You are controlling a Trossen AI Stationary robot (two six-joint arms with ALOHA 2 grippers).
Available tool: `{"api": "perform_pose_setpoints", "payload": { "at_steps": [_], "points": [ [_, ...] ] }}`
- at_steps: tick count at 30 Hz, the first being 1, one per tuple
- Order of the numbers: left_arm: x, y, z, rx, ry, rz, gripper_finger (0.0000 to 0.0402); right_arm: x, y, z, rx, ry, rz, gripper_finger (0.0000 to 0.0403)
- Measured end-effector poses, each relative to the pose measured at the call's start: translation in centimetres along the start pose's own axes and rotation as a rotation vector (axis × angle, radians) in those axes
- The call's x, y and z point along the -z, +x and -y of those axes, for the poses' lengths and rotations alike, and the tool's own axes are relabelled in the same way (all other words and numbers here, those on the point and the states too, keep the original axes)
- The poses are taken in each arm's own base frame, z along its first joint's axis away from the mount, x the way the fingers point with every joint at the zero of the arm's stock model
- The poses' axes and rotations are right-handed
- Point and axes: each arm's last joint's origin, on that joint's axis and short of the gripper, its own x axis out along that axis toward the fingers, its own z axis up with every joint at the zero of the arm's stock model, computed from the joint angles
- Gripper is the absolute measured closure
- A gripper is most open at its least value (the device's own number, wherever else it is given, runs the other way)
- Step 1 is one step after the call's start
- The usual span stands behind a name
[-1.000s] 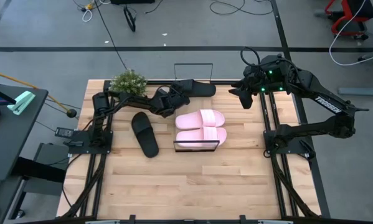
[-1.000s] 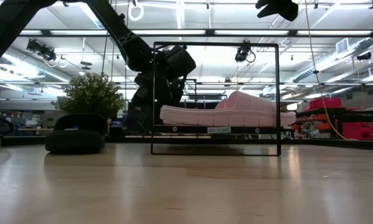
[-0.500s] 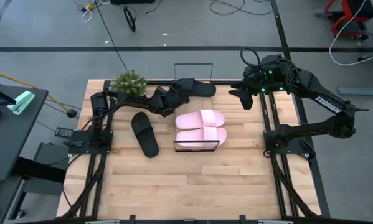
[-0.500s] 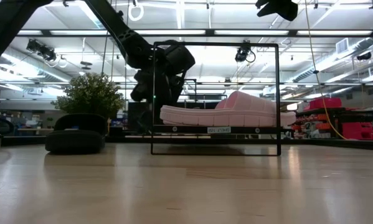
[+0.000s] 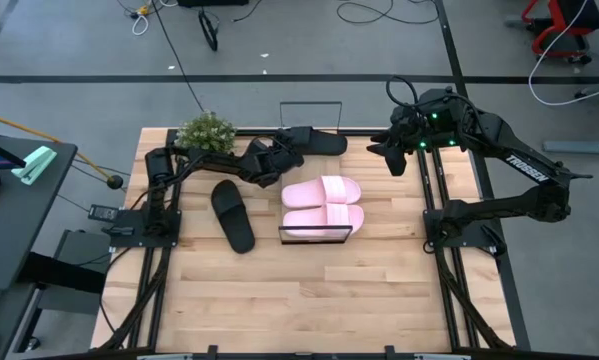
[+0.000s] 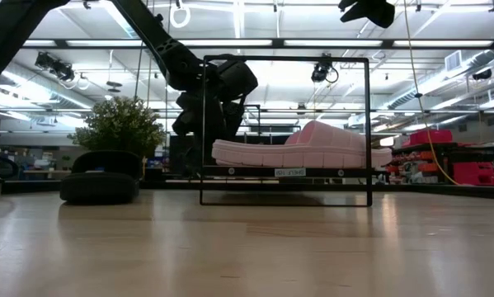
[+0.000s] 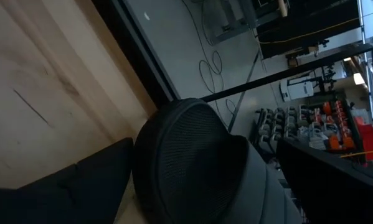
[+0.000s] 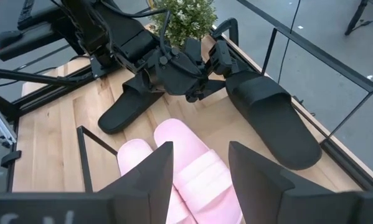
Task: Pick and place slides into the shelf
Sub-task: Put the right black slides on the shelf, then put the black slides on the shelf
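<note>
Two pink slides [image 5: 322,203] are already seated in the shelf [image 5: 316,236]. One black slide [image 8: 270,118] lies at the table's far edge, where the left gripper [image 8: 212,65] is spread wide, holding nothing. Its strap should be straddled squarely before closing. The right gripper [image 5: 397,157] is parked aloft, part open, empty.

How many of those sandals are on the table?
4: two pink slides side by side on the shelf, one black slide on the tabletop left of it, another black slide by the far edge.

Bare tabletop [image 5: 309,290] before the shelf [image 5: 316,236]
</note>
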Motion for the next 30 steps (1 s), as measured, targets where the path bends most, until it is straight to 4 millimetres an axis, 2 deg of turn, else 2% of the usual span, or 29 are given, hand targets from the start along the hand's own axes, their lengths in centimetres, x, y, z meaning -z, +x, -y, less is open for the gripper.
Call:
{"api": "perform_pose_setpoints", "payload": {
  "at_steps": [22, 30],
  "points": [
    [0.2, -0.4, -0.3, -0.026, -0.126, -0.027, 0.0002, 0.0, 0.0, 0.0, -0.004, -0.001, 0.000, 0.0243],
    [-0.8, -2.6, 1.5, 0.031, -0.065, 0.005, 0.0002, 0.0, 0.0, 0.0, -0.011, -0.008, -0.003, 0.0243]
  ]
}}
